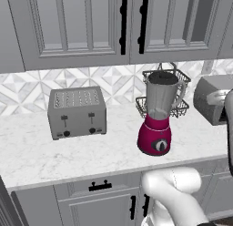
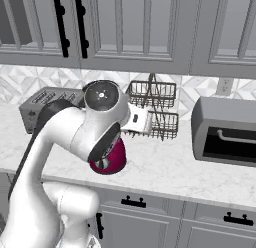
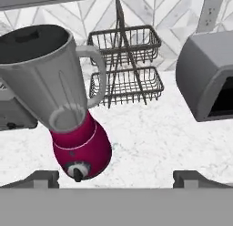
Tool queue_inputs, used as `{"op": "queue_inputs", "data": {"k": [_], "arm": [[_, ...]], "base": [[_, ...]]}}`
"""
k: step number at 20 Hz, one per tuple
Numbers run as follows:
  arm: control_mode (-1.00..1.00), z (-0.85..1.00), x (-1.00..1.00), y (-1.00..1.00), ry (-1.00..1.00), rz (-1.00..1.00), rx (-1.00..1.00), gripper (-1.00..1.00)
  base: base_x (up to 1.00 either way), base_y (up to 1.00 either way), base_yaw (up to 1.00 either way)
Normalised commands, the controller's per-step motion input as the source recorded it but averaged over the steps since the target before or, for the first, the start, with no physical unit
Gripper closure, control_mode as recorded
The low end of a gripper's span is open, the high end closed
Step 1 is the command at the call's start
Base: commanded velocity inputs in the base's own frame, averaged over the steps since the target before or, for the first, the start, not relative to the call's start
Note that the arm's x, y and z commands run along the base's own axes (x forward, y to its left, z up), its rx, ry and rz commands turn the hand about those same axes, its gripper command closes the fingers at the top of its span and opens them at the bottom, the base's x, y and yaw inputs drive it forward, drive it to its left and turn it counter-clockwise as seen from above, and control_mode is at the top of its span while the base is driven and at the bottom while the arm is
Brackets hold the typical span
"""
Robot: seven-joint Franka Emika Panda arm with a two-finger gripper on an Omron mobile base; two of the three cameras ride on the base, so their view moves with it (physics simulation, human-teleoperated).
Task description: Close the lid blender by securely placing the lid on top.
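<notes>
Dark fingertips of my tool (image 3: 116, 176) stand spread wide at the bottom of the hand view, pinching nothing, and I judge the tool to be backed off on the near side of the blender (image 3: 68, 102). The lid (image 3: 32, 40) looks to be seated in the jar's rim, a black disc filling the mouth. If so, the step in hand is checking the seat and clearing away. I'd pull straight back and up, keeping the fingers off the jar's side handle (image 3: 96, 74), so nothing nudges the lid askew.

From the left base view the blender (image 1: 159, 113) stands upright on the marble tabletop (image 1: 68, 152), long axis vertical, magenta base down, lid (image 1: 163, 77) up, dial toward me, handle to the right. Beyond it are the wire basket rack (image 1: 177, 106) and the toaster (image 1: 77, 112) well to its left.
</notes>
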Motion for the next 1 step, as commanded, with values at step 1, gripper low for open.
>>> {"op": "queue_inputs", "data": {"k": [1], "arm": [[-1.0, 0.0, -0.16, -0.34, -0.05, 0.04, 0.1, -1.0]], "base": [[0.0, 0.0, 0.0]]}}
